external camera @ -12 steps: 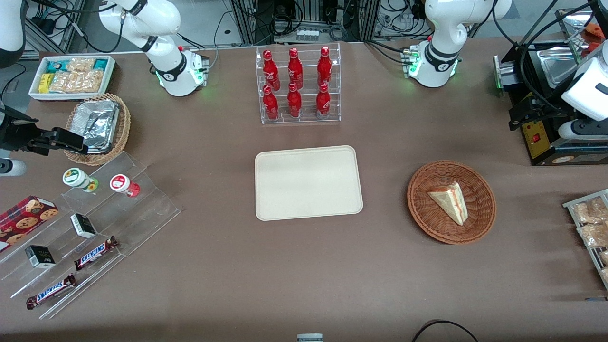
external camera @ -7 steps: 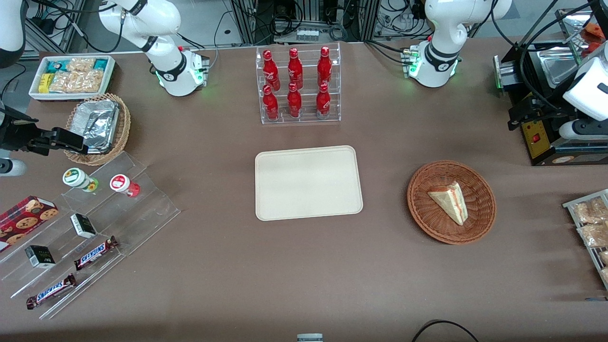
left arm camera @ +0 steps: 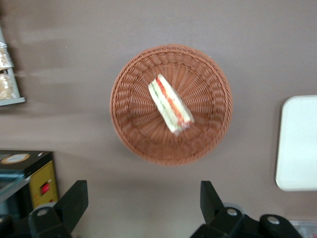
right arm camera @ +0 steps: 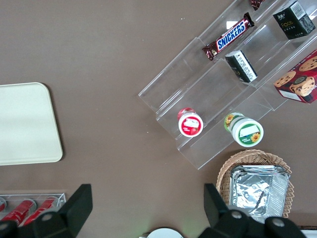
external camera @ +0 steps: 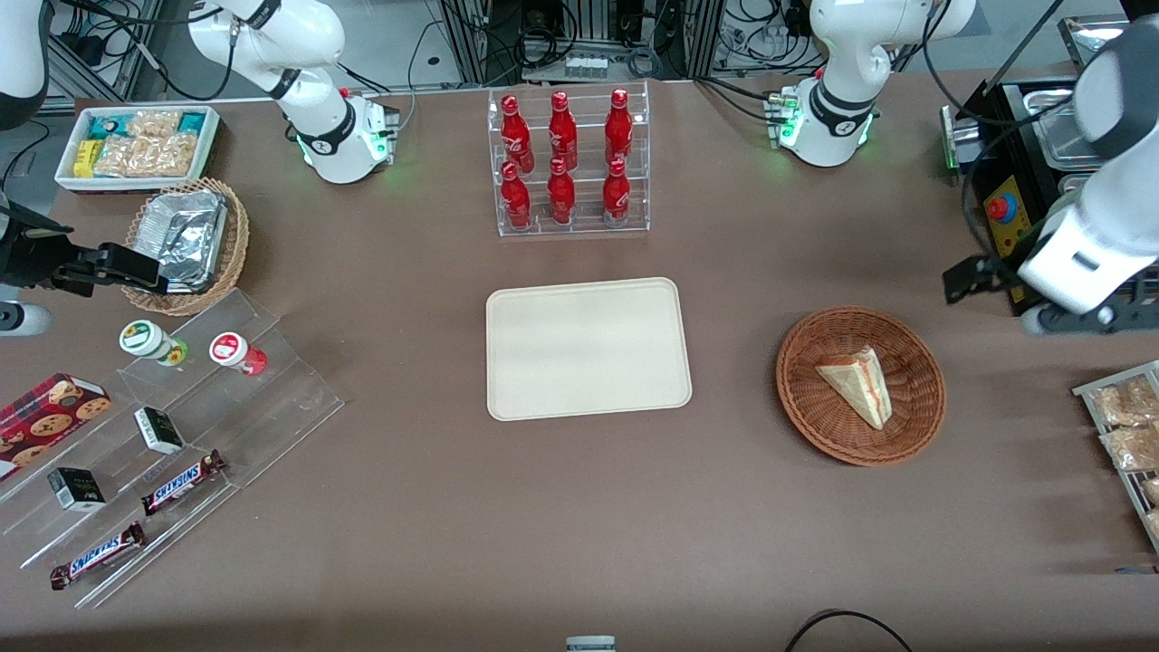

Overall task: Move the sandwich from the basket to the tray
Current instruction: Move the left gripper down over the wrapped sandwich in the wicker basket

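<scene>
While hovering wide open and empty above the brown tabletop, near the round reddish-brown wicker basket holding the clear-wrapped triangular sandwich, black two-finger pincer: could slip on slick wrap, or snag basket rim if lowered off-centre.

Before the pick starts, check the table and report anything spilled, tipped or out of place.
Nothing stands out. The sandwich lies intact inside the basket, the tray sits flat and bare beside it, and the red bottles stand upright in their rack. The pincer is open, above the table just off the basket's rim.
</scene>
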Available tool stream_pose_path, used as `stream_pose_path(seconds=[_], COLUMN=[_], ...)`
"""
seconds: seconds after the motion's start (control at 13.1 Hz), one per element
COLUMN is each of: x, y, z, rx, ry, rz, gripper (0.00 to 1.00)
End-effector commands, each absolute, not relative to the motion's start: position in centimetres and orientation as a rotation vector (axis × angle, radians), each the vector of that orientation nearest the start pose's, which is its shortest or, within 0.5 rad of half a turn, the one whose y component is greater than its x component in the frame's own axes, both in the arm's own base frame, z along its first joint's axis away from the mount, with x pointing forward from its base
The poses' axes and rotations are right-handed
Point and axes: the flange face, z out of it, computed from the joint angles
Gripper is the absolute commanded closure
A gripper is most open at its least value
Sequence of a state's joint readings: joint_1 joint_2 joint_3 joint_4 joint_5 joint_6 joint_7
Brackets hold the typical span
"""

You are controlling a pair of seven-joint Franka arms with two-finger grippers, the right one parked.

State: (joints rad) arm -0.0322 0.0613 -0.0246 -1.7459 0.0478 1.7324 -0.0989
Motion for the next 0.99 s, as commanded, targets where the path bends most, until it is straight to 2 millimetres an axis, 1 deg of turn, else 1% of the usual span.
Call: stream_pose_path(seconds=[0.0,0.15,0.23,0.3,0.38,0.46,0.61,0.69,0.76,0.91], x=[57.5,58.0,57.9,57.8,57.5,56.8,56.0,55.3,55.0,55.3], y=[-3.8,-5.0,-5.0,-5.1,-5.5,-5.9,-5.9,-5.9,-5.7,-5.8], z=[47.5,43.4,42.1,40.1,39.0,37.3,34.9,33.3,32.4,30.3], rx=[-3.07,-3.066,-3.063,-3.054,-3.047,-3.044,-3.046,-3.05,-3.057,-3.051], ry=[-0.165,-0.285,-0.348,-0.432,-0.513,-0.566,-0.637,-0.66,-0.668,-0.709], rz=[0.067,0.024,0.009,0.016,-0.011,-0.033,-0.086,-0.115,-0.152,-0.142], gripper=[0.0,0.0,0.0,0.0,0.0,0.0,0.0,0.0,0.0,0.0])
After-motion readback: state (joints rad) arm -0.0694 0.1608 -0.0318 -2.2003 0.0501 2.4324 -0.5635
